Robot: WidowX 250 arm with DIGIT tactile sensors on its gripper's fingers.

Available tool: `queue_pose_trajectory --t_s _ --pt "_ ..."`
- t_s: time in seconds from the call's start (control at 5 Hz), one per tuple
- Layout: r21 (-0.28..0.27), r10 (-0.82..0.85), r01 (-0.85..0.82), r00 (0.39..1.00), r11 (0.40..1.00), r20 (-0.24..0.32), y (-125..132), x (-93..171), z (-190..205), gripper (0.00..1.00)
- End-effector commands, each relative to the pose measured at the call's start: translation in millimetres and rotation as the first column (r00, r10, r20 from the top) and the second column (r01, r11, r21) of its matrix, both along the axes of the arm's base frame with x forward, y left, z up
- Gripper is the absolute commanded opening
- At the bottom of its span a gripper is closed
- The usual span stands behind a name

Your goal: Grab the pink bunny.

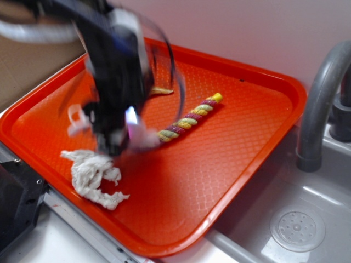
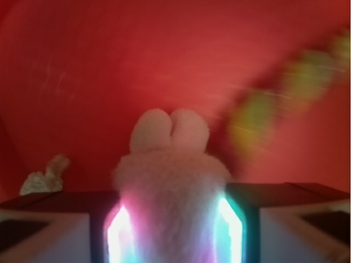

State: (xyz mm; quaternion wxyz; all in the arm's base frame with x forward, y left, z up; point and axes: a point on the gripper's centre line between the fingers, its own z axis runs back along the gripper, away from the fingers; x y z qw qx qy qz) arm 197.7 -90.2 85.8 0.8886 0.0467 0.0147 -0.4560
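Gripper [image 2: 173,230] jaws pinch the pink bunny [image 2: 170,159]; we fear plush slipping out if squeeze loosens.

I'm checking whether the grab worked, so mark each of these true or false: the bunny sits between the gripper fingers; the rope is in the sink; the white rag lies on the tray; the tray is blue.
1. The pink bunny sits between the fingers of the gripper. True.
2. The twisted rope is in the sink. False: it lies on the tray, beside the gripper.
3. The white rag lies on the tray. True.
4. The tray is blue. False: it is orange-red.
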Motion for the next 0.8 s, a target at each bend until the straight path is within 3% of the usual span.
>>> queue_pose_trajectory --t_s 0.0,0.2,0.4,0.6 --pt "-0.072 0.477 -0.472 0.871 0.879 0.114 35 -4 88 0.00" --pt "-0.162 0.665 -0.647 0.739 0.745 0.107 53 -17 123 0.00" --pt "-0.253 0.736 -0.695 0.665 0.673 0.131 65 -25 135 0.00" --pt "-0.244 0.719 -0.686 0.691 0.685 0.076 64 -20 121 0.00"
